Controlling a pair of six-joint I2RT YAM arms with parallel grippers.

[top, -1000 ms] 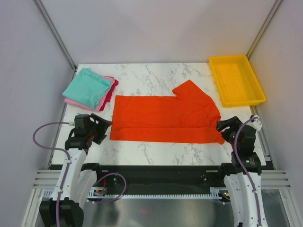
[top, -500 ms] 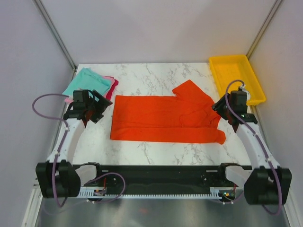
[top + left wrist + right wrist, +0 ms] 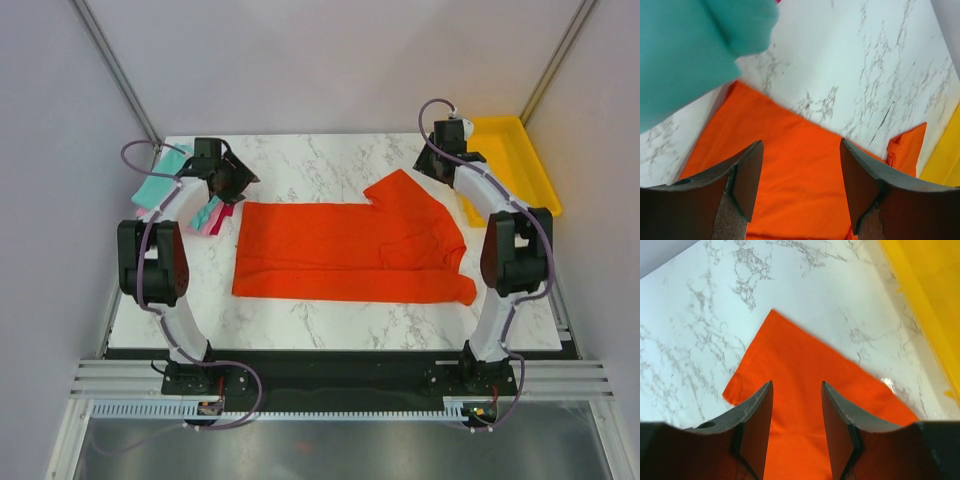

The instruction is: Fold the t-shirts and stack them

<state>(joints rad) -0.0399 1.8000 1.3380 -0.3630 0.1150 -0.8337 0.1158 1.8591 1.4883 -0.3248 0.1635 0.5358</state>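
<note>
Orange-red t-shirt (image 3: 340, 255), teal t-shirt (image 3: 680, 50), yellow tray (image 3: 515, 160), white table (image 3: 320, 165) veined grey.

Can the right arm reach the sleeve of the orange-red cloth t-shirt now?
Probably yes. The right arm's open fingers point straight at the sleeve of the orange-red cloth t-shirt, with nothing in between; the yellow plastic tray lies to one side.
</note>
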